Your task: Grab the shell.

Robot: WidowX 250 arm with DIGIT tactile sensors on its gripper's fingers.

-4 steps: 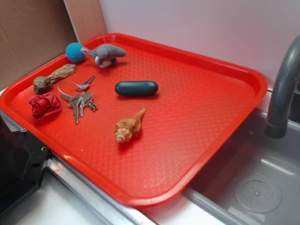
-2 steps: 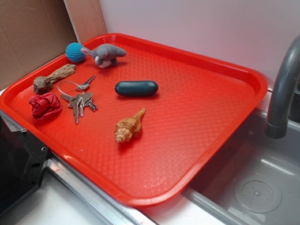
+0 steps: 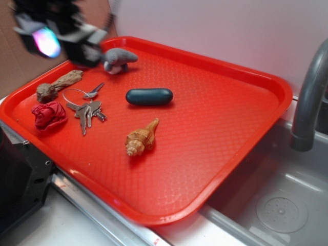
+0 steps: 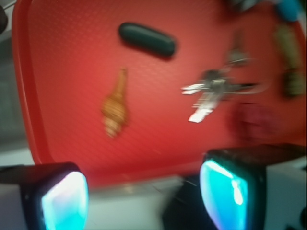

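Exterior view: gripper [image 3: 61, 36] blurred at far-left corner of red tray [image 3: 246, 77], above where tray meets cardboard; no contact w/ anything.
Claw state: wrist view shows two fingers [image 4: 60, 196] set wide apart w/ empty gap, nothing held.
Shell pos: shell [image 3: 141, 138] lies on tray nr centre, toward near edge, alone, clear of neighbours.
Key relation: shell is well apart from claw, to the right & nearer the camera; claw needs to cross over the keys to get there (my read).
Long axis: tip pts far-right, rounded end near-left; in wrist view shell [image 4: 115, 108] runs roughly up-down, so fingers prob. straddle its width.
Arm: one only.
Counts: 1 shell, 1 dark oval capsule [image 3: 149, 96], 1 key bunch [image 3: 84, 110], 1 driftwood piece [image 3: 59, 84], 1 red crumpled lump [image 3: 48, 115], 1 grey plush animal [image 3: 119, 59].
Off tray: faucet [image 3: 310, 97] & sink basin [image 3: 277, 200] at right.
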